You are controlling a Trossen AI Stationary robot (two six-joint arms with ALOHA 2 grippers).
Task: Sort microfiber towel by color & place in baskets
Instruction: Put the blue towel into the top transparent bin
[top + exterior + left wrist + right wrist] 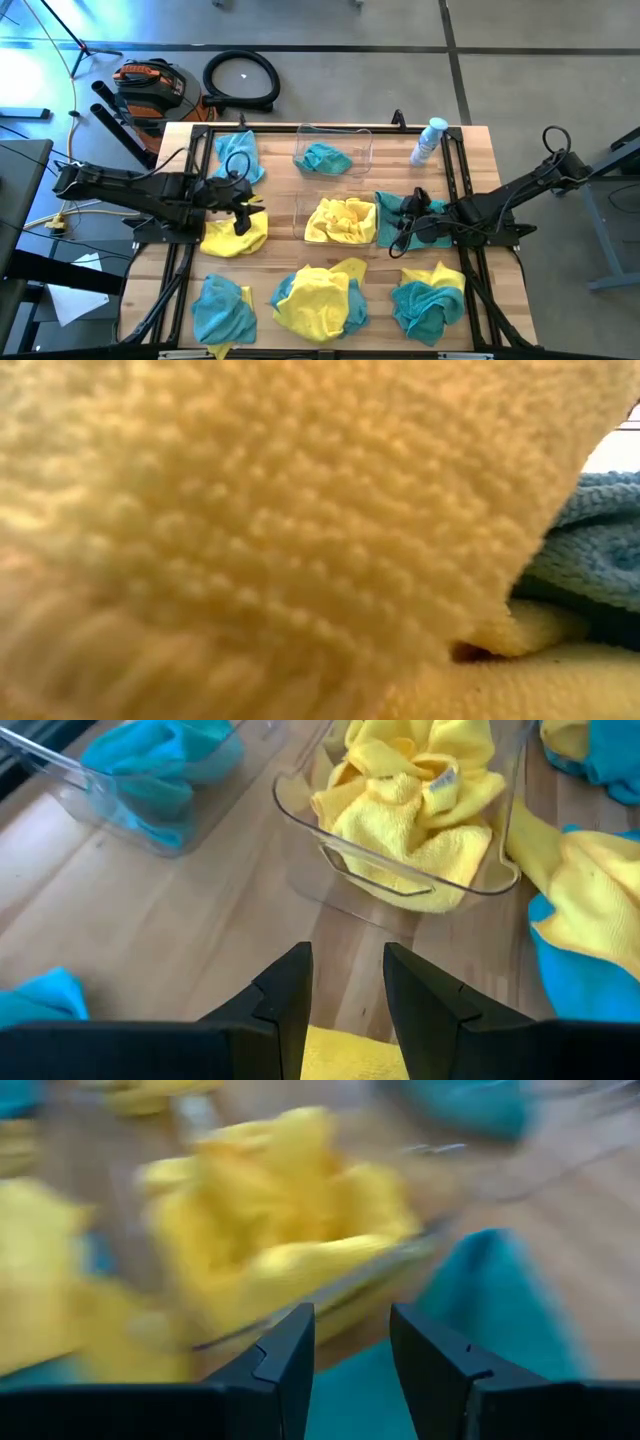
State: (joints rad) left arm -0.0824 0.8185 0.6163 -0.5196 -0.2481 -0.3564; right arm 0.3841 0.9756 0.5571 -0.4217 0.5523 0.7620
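Two clear baskets sit in the middle of the wooden table (480, 180). The far basket (333, 150) has a blue towel (326, 158) in it. The near basket (338, 222) has a yellow towel (342, 220) bunched up inside. More towels lie loose all around: a blue one (238, 155) at the far left, a yellow one (235, 235) under the left arm, a blue one (395, 215) under the right arm, and a row of blue and yellow ones along the near edge. A small bottle (428, 142) stands at the far right.

The left gripper (345, 985) hangs well above the loose yellow towel, just beside the near basket. Its fingers are a little apart and hold nothing. The right gripper (350, 1350) is well above the blue towel on the other side of that basket. Its fingers are also apart and empty.

These towels look soft, light and floppy. They will fold and droop when lifted, so a corner may drag or catch on a basket wall. I think the best place to pinch is a raised fold near the middle of the heap, not a flat edge. Where blue and yellow lie stacked, a deep pinch could grab both at once.
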